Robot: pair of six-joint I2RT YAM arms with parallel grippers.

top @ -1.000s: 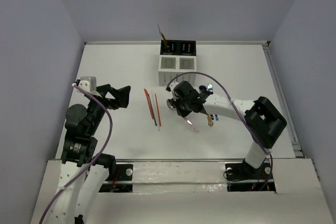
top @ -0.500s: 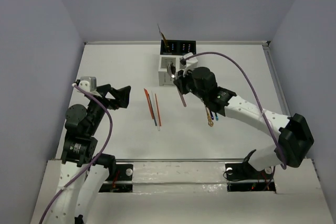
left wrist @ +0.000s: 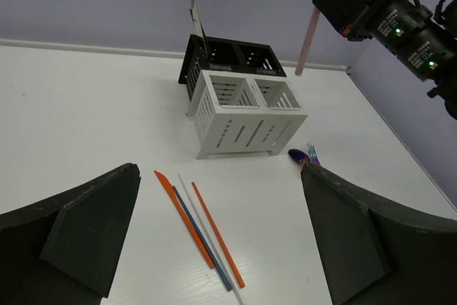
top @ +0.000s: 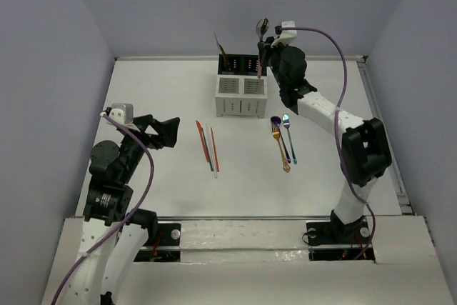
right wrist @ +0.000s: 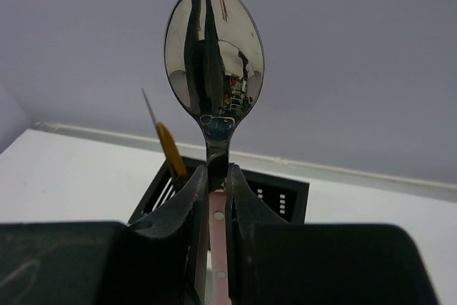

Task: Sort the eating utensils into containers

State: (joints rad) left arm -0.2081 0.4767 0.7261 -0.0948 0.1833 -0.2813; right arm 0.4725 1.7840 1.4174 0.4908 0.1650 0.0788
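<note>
The right gripper point(top: 263, 46) is pinching a spoon point(right wrist: 214, 55) at its neck, bowl up, and the pink handle hangs down over the back part of the caddy point(top: 243, 96). From above it seems to be over the right black compartment, but I cannot say this for sure. In the left black compartment stands the yellow knife point(left wrist: 198, 23), leaning a little. The two white front compartments look empty from the left wrist camera.

In the right wrist view the fingers and the spoon cover most of the caddy. Left of the caddy lie the chopsticks point(top: 208, 148), close together. On the right lie the gold and purple-blue pieces point(top: 282, 144), touching each other. The left gripper point(top: 170, 131) is spread wide and holds nothing, well apart from the chopsticks. The table point(top: 157, 91) is white and the walls point(top: 214, 5) are pale grey-violet.
</note>
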